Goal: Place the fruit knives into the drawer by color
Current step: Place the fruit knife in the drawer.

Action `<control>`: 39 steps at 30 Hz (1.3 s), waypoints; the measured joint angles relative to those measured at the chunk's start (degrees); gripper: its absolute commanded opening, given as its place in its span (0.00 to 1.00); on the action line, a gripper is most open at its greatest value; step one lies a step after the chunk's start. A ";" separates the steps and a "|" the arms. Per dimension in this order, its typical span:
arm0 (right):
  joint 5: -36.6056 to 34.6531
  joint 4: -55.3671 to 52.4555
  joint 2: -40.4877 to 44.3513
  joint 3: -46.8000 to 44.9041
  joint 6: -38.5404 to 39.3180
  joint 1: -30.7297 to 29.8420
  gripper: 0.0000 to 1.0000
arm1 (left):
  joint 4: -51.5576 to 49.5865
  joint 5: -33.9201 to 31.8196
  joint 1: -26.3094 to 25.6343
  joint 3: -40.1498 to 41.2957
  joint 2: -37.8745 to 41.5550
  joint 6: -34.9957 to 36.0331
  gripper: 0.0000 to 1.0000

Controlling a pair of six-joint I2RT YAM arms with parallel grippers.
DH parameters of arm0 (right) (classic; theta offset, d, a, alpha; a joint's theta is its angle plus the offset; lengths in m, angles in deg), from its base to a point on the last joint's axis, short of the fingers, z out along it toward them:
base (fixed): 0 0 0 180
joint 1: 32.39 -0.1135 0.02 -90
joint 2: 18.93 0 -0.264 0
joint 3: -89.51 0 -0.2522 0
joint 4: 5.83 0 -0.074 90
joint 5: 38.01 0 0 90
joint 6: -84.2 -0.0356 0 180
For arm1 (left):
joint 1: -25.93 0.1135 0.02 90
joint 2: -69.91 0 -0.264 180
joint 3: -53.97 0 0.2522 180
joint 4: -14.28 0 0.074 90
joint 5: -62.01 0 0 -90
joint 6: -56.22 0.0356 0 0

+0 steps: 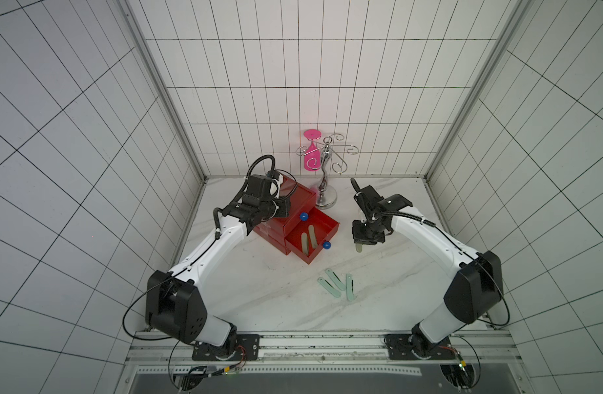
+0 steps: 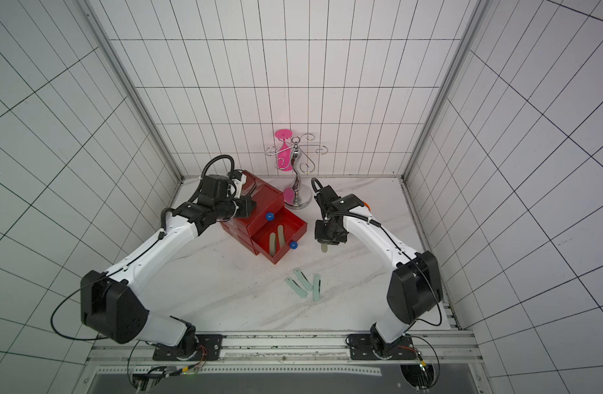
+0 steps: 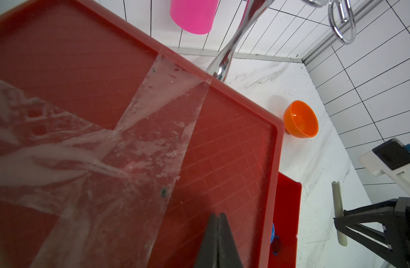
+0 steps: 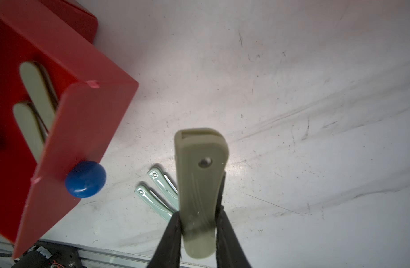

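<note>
Right now a grey-olive knife (image 4: 200,185) is pinched near its middle by the right gripper (image 4: 199,222). The jaws are closed on its sides, and it is held about level above the marble table (image 1: 259,300). In both top views it hangs just right of centre, beside the open drawer (image 1: 330,227) but apart from it.

That drawer, pulled out below the shut top one, holds two grey-olive knives (image 1: 307,243) lying side by side behind its blue knob (image 1: 326,244). It belongs to the red chest (image 1: 302,199), which stands left of centre.

Three mint green knives (image 1: 337,286) lie fanned close together on the table at lower centre — well clear of the chest.

The left gripper (image 3: 219,222) is clenched on nothing, its tips over the chest's top near the clear tape (image 3: 157,111).

Further out, an orange bowl (image 3: 300,119) sits on the table. A chrome rack (image 1: 325,191) at the back wall carries a pink glass (image 1: 310,157) upside down.
</note>
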 measured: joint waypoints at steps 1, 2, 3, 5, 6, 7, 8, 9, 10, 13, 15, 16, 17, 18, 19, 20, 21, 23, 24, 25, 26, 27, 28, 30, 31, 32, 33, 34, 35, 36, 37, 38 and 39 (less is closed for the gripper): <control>0.04 -0.02 -0.42 1.18 -0.09 -0.50 0.22 | 0.00 0.00 0.00 0.00 0.00 0.00 0.00; 0.13 -0.04 -0.90 2.56 -0.20 -1.14 0.23 | 0.00 0.00 0.00 0.00 0.00 0.00 0.00; 0.24 -0.04 -1.36 3.87 -0.31 -1.75 0.23 | 0.00 0.00 0.00 0.00 0.00 0.00 0.00; 0.50 -0.02 -2.21 6.36 -0.52 -2.91 0.22 | -0.02 0.00 0.00 0.00 0.00 0.00 0.00; 0.74 -0.04 -2.78 7.74 -0.66 -3.48 0.22 | -0.02 0.00 0.00 0.00 0.00 0.00 0.00; 0.90 -0.02 -3.41 9.05 -0.70 -3.98 0.22 | -0.02 0.00 0.00 0.00 0.00 0.00 0.00; 1.11 0.02 -4.20 10.43 -0.76 -4.57 0.22 | -0.02 0.00 0.00 0.00 0.00 0.00 0.00; 1.27 0.04 -5.05 11.80 -0.85 -5.09 0.22 | -0.02 0.00 0.00 0.00 0.00 0.00 0.00; 1.38 0.11 -5.77 12.81 -0.85 -5.62 0.22 | -0.02 0.00 0.00 0.00 0.00 0.00 0.00; 1.57 0.22 -7.76 15.63 -1.03 -6.97 0.22 | -0.02 0.00 0.00 -0.02 0.00 0.00 0.00; 1.95 0.70 -8.83 17.11 -1.16 -7.58 0.22 | -0.02 0.00 0.00 -0.02 0.00 0.00 0.00; 2.19 0.85 -9.22 17.66 -1.27 -7.82 0.22 | -0.02 0.00 0.00 -0.02 0.00 0.00 0.00; 2.38 1.25 -9.60 18.12 -1.40 -7.96 0.22 | -0.02 0.00 0.00 -0.02 0.00 0.00 0.00; 2.64 1.40 -10.08 18.71 -1.57 -8.22 0.21 | -0.02 0.00 0.00 -0.02 0.00 0.00 0.00; 2.80 1.57 -10.36 19.06 -1.73 -8.31 0.21 | -0.02 0.00 0.00 -0.02 0.00 0.00 0.00; 2.91 1.79 -10.82 19.54 -1.95 -8.33 0.21 | -0.02 0.00 0.00 -0.02 0.00 0.00 0.00; 3.02 2.25 -11.17 19.76 -2.19 -8.39 0.21 | -0.02 0.02 0.00 -0.02 0.00 0.00 0.00; 3.04 2.73 -12.11 20.15 -2.58 -8.55 0.21 | -0.02 0.09 0.04 -0.02 0.00 0.00 0.00; 3.04 3.04 -12.72 20.39 -2.80 -8.55 0.21 | -0.02 0.17 0.09 -0.02 0.00 0.00 0.00; 3.02 3.48 -13.29 20.48 -2.97 -8.55 0.21 | -0.02 0.24 0.11 -0.02 0.00 0.00 0.00; 3.02 3.80 -13.75 20.48 -3.08 -8.57 0.21 | -0.02 0.28 0.13 -0.02 0.00 0.00 0.00; 2.99 4.11 -14.34 20.48 -3.21 -8.57 0.21 | -0.02 0.33 0.15 -0.02 0.00 0.00 0.00; 2.97 4.35 -14.97 20.52 -3.28 -8.57 0.21 | -0.02 0.42 0.17 -0.02 0.00 0.00 0.00; 2.95 4.79 -16.22 20.59 -3.45 -8.57 0.21 | -0.02 0.42 0.17 -0.02 0.00 0.00 0.00; 2.97 5.07 -16.87 20.61 -3.50 -8.57 0.21 | -0.02 0.46 0.20 -0.02 0.00 0.00 0.00; 2.95 5.33 -17.35 20.61 -3.56 -8.57 0.21 | -0.02 0.48 0.22 -0.02 0.00 0.00 0.00; 2.95 5.53 -17.84 20.61 -3.61 -8.57 0.21 | -0.02 0.48 0.22 -0.02 0.00 0.00 0.00; 2.93 5.73 -18.16 20.61 -3.65 -8.57 0.21 | -0.02 0.50 0.22 -0.02 0.00 0.00 0.00; 2.93 5.81 -18.34 20.61 -3.67 -8.57 0.21 | -0.02 0.50 0.22 -0.02 0.00 0.00 0.00; 2.91 5.95 -18.38 20.61 -3.67 -8.57 0.21 | -0.02 0.52 0.22 -0.02 0.00 0.00 0.00; 2.89 6.12 -18.38 20.61 -3.67 -8.57 0.21 | -0.02 0.52 0.22 -0.02 0.00 0.00 0.00; 2.82 6.29 -18.38 20.61 -3.67 -8.57 0.21 | -0.02 0.55 0.22 -0.02 0.00 0.00 0.00; 2.78 6.45 -18.38 20.61 -3.67 -8.57 0.21 | -0.02 0.55 0.22 -0.02 -0.02 0.00 0.00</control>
